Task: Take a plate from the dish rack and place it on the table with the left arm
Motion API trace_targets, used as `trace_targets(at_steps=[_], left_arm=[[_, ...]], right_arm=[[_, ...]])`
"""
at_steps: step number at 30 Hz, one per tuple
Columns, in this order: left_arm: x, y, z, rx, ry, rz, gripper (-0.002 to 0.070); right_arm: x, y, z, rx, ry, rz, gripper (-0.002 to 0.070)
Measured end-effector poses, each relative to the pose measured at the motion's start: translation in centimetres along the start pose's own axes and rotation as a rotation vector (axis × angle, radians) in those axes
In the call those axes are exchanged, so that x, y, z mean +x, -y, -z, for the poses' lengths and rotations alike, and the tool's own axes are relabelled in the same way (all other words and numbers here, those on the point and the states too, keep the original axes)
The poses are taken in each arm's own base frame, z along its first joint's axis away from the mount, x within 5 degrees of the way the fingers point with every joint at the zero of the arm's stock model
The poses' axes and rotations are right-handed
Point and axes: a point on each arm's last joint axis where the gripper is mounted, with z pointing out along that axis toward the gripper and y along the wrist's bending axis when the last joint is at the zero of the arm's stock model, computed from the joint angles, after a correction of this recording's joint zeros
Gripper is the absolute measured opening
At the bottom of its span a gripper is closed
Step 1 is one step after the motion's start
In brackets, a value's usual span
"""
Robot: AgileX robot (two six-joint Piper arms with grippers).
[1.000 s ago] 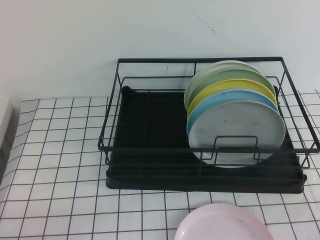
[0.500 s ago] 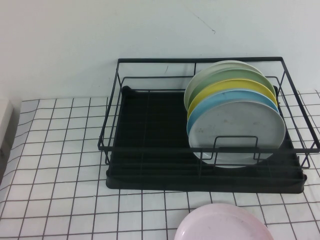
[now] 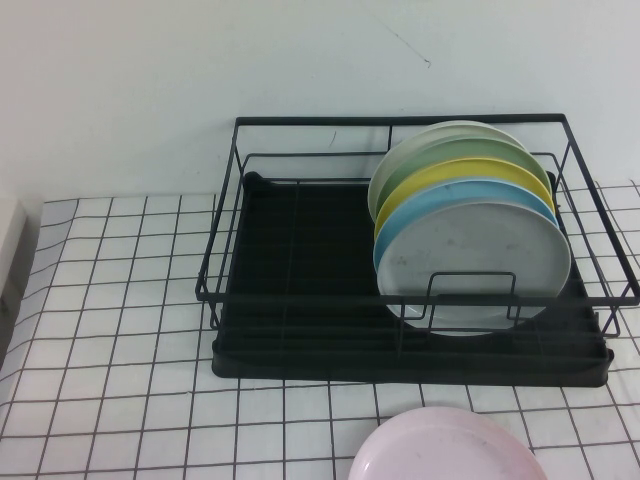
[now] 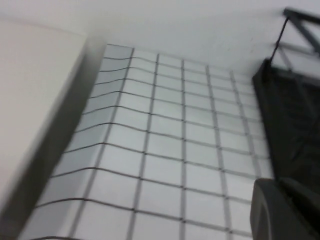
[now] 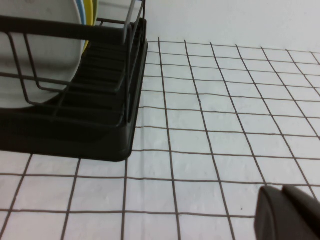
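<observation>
Only a dark corner of the left gripper shows above the gridded surface beside the dish rack; its fingers are shut. The right gripper likewise shows one dark edge. The grey plate stands foremost in the rack, fronting the blue plate. A pink plate lies nearer.
</observation>
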Motion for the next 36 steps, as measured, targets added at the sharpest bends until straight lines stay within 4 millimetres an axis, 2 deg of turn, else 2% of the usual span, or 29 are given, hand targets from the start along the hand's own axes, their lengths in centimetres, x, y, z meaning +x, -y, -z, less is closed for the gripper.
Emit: trace_targets(at_steps=[6,8,12,14,16,19,22,26,28,32,36], left_arm=[[-1.2,0.7,0.1,0.11,0.118,0.444,-0.0003],[-1.5,0.6,0.1,0.113,0.154,0.502,-0.0003],[-1.7,0.6,0.2,0.111,0.177,0.504,-0.0003],[-1.7,0.9,0.2,0.132,0.146,0.478,-0.0003],[-2.4,1.7,0.5,0.175,0.108,0.423,-0.0003],[-5.4,3.4,1.2,0.238,0.041,0.302,-0.0003],[-8.4,5.0,0.9,0.294,-0.095,0.176,-0.0003],[-11.9,7.0,-1.1,0.414,-0.321,-0.004,-0.0003],[-13.4,7.7,-2.2,0.479,-0.382,-0.099,-0.0003],[-15.8,8.5,-5.6,0.57,-0.423,-0.178,-0.0003],[-16.9,9.6,-9.2,0.668,-0.427,-0.21,-0.0003]], right_arm=[[0.0,0.0,0.0,0.0,0.0,0.0,-0.0001],[0.0,0.0,0.0,0.0,0.0,0.0,-0.0001],[0.0,0.0,0.0,0.0,0.0,0.0,-0.0001],[0.0,0.0,0.0,0.0,0.0,0.0,-0.0001],[0.0,0.0,0.0,0.0,0.0,0.0,-0.0001],[0.0,0.0,0.0,0.0,0.0,0.0,-0.0001],[0.0,0.0,0.0,0.0,0.0,0.0,-0.0001],[0.0,0.0,0.0,0.0,0.0,0.0,-0.0001],[0.0,0.0,0.0,0.0,0.0,0.0,-0.0001],[0.0,0.0,0.0,0.0,0.0,0.0,-0.0001],[0.0,0.0,0.0,0.0,0.0,0.0,-0.0001]])
